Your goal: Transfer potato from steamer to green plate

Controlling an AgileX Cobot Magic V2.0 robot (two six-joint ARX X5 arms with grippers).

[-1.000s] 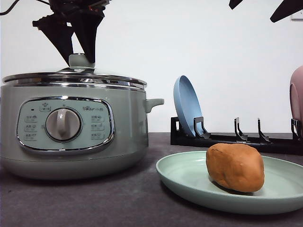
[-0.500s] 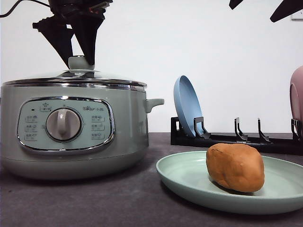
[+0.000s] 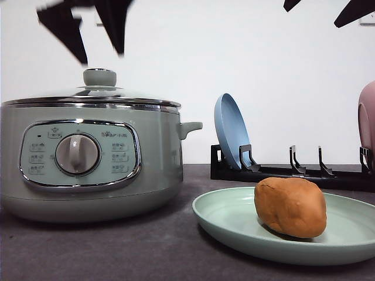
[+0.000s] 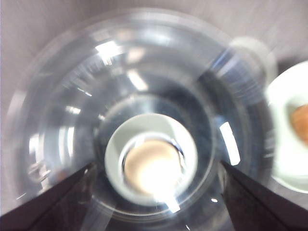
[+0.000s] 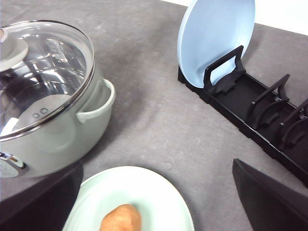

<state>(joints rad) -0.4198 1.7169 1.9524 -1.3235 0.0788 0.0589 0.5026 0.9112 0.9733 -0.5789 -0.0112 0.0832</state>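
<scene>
Potato [image 3: 290,206] lying long axis crosswise on green plate [image 3: 234,225], steamer [image 3: 88,155] lidded, both arms' jaws apart.

The front camera sits low at table level, close to the steamer [image 3: 88,155] and green plate [image 3: 234,225]. Both wrist cameras look down, sharing steamer and plate.

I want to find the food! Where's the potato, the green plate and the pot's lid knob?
potato [image 3: 290,206], front view, middle of its skin.
green plate [image 3: 225,219], front view, bare left rim.
lid knob [image 3: 99,76], front view, its side.
</scene>
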